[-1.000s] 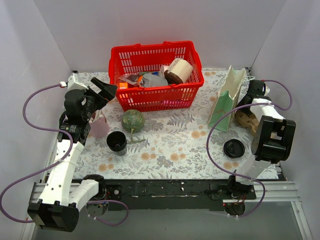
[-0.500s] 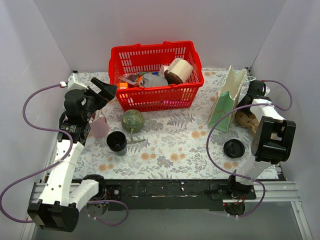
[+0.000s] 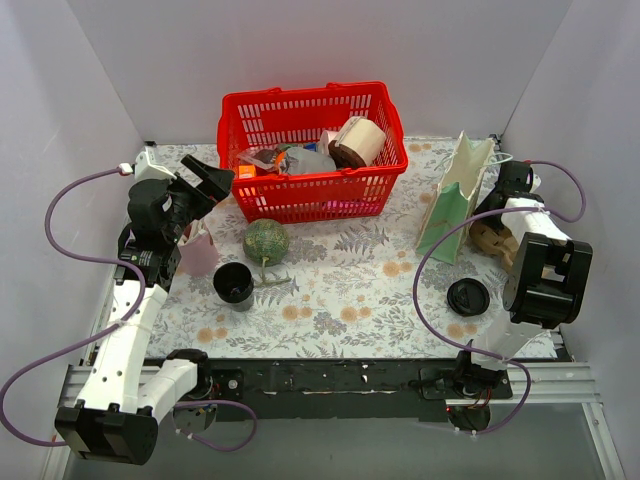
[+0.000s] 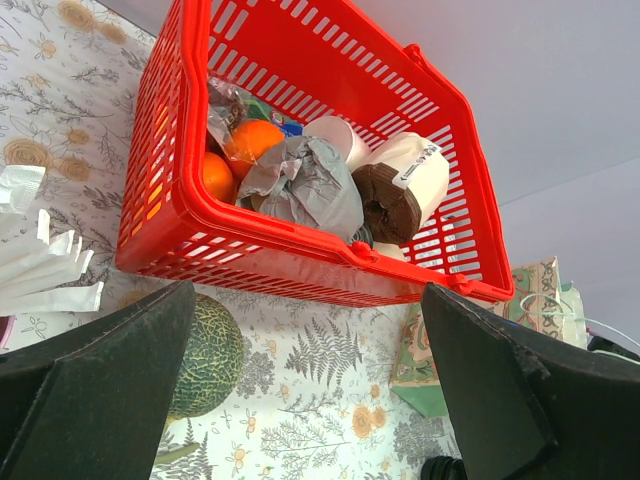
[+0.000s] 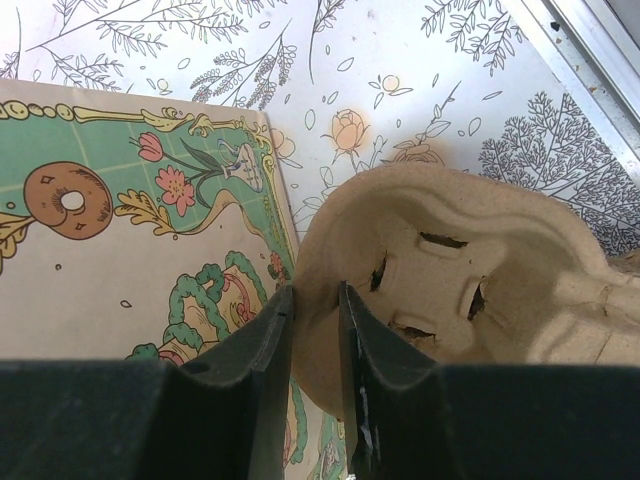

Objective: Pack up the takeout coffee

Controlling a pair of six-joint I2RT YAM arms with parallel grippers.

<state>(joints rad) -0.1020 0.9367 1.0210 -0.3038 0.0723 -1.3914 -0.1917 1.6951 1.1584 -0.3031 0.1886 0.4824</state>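
A black coffee cup (image 3: 233,284) stands open-topped on the floral cloth at the left, and its black lid (image 3: 467,297) lies flat at the right. A green patterned paper bag (image 3: 455,195) stands at the right back. Beside it a brown pulp cup carrier (image 5: 450,290) has its rim pinched by my right gripper (image 5: 315,300), which is shut on that edge close against the bag (image 5: 130,230). My left gripper (image 4: 310,400) hangs wide open above the cloth near the basket's front left corner, holding nothing.
A red basket (image 3: 312,155) at the back middle holds oranges, a grey crumpled wrap and paper rolls. A netted melon (image 3: 266,240) lies in front of it. A pink object (image 3: 200,252) sits by the left arm, with white napkins (image 4: 40,265) near it.
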